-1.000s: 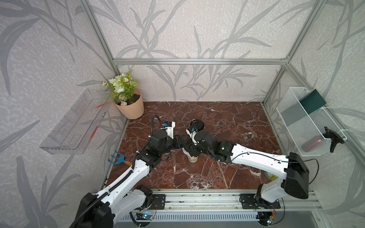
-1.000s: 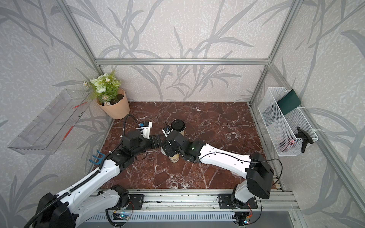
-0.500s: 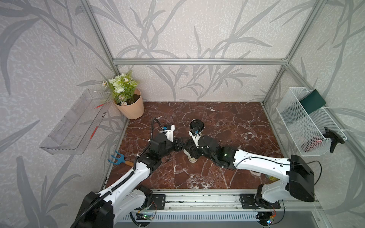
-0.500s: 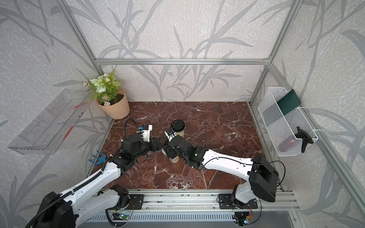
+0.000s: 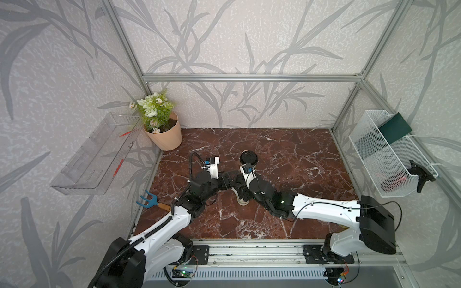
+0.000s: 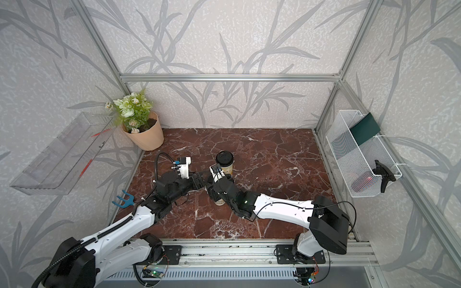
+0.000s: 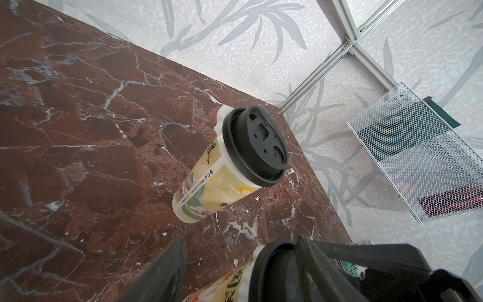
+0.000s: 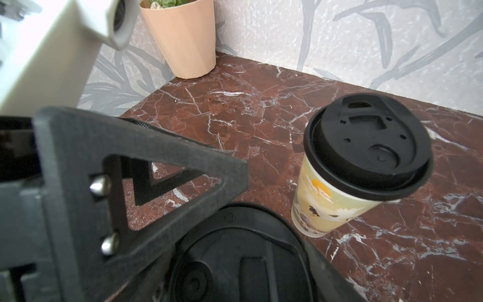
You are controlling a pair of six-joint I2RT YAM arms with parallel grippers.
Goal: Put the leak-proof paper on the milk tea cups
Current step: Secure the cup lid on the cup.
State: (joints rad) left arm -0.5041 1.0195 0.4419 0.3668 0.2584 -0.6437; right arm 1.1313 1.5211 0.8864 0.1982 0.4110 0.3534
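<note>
Seems nearly finished: thin whitish leak-proof paper [image 7: 221, 116] peeks under the black round lid [image 7: 257, 146] of the far cream paper cup [image 7: 209, 188]. Left pincer [image 7: 241, 239] spread around the lidded near cup [image 7: 224, 287]; right pincer [image 8: 277, 206], cannot tell

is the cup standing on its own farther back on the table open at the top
No, a black lid sits on the far cup and covers its whole mouth.

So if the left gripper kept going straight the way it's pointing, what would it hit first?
Most likely the nearer cup: its black-lidded top sits right in front of the left gripper. The second cup stands farther on behind it, though depth is hard to judge here.
</note>
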